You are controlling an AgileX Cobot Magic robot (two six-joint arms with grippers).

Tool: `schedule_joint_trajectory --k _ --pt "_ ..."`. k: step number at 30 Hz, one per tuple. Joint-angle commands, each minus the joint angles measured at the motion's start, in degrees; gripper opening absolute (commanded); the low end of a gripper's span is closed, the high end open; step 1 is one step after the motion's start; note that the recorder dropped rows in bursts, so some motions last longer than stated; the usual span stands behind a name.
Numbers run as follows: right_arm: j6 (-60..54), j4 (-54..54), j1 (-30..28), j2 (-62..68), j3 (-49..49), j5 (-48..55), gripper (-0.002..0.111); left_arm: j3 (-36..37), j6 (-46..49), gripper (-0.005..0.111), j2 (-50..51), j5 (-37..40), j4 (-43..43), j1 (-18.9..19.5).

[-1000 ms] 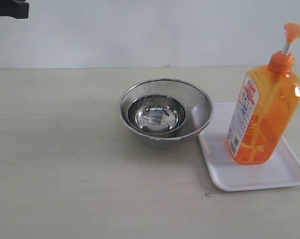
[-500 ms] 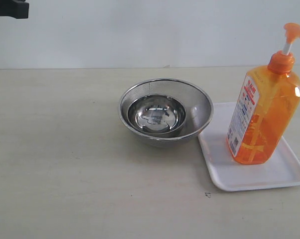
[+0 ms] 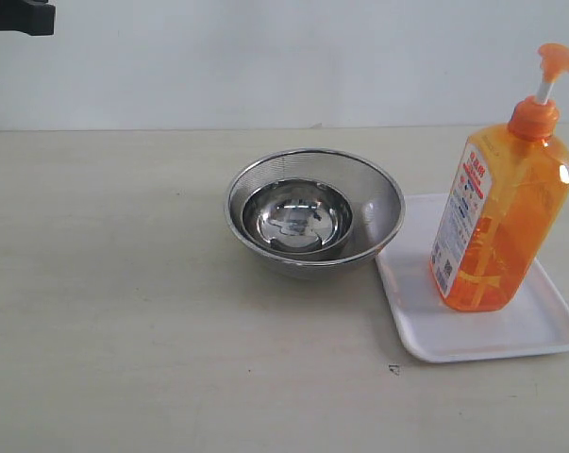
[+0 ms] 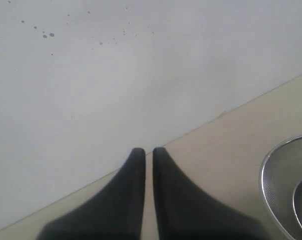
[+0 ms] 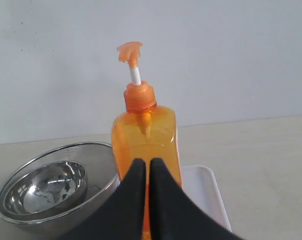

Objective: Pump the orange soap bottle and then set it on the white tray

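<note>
Upright near the middle of the white tray (image 3: 548, 332): orange soap bottle (image 3: 496, 222). Pump head raised, white stem showing, spout turned toward the right edge of the exterior view. Label facing left, toward the bowls. Nothing touching the bottle in the exterior view.

Tray flat on the desk (image 3: 124, 311), at right. Just beside the tray's left edge: round mesh-sided steel bowl (image 3: 383, 203), with a smaller steel bowl (image 3: 298, 219) nested inside. Rim-to-tray contact not clear from here.

Left tool (image 4: 146, 152): fingers brought together, only a thin slit between the tips, nothing held. Aimed at the desk's far edge and the pale wall (image 4: 115, 75), mesh bowl rim at the side of its view.

Right tool (image 5: 144, 162): fingers likewise pressed close, thin slit, holding nothing. Pointed at the bottle's body, bowls off to one side, tray corner on the other.

Dark arm part (image 3: 18, 17) at the upper left corner of the exterior view.
</note>
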Motion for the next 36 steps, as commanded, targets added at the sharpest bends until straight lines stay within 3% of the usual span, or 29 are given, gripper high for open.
schedule_joint_trajectory --k 1,12,15,18,24,27,31,36 --pt "0.07 0.30 0.15 -0.38 0.23 1.30 0.000 0.19 0.21 0.005 -0.24 0.22 -0.61 0.02" --pt "1.48 0.70 0.15 -0.38 0.23 1.42 0.000 0.19 0.21 0.005 -0.24 0.22 -0.61 0.02" --pt "-4.38 5.35 0.15 -0.38 0.23 1.42 0.000 0.19 0.21 0.005 -0.24 0.22 -0.61 0.02" --pt "-18.72 17.46 0.15 -0.38 0.23 1.42 0.000 0.19 0.21 0.005 -0.24 0.22 -0.61 0.02" --pt "-61.48 59.00 0.15 -0.38 0.23 1.53 0.000 0.19 0.21 0.005 -0.24 0.22 -0.61 0.02" --pt "-76.66 75.72 0.15 -0.38 0.23 3.32 0.000 0.19 0.21 0.005 -0.24 0.22 -0.61 0.02" --pt "-89.29 90.04 0.15 -0.38 0.23 6.62 0.000 0.19 0.21 0.005 -0.24 0.22 -0.61 0.02" --pt "-100.20 100.00 0.15 -0.38 0.23 9.79 0.000 0.19 0.21 0.005 -0.24 0.22 -0.61 0.02"
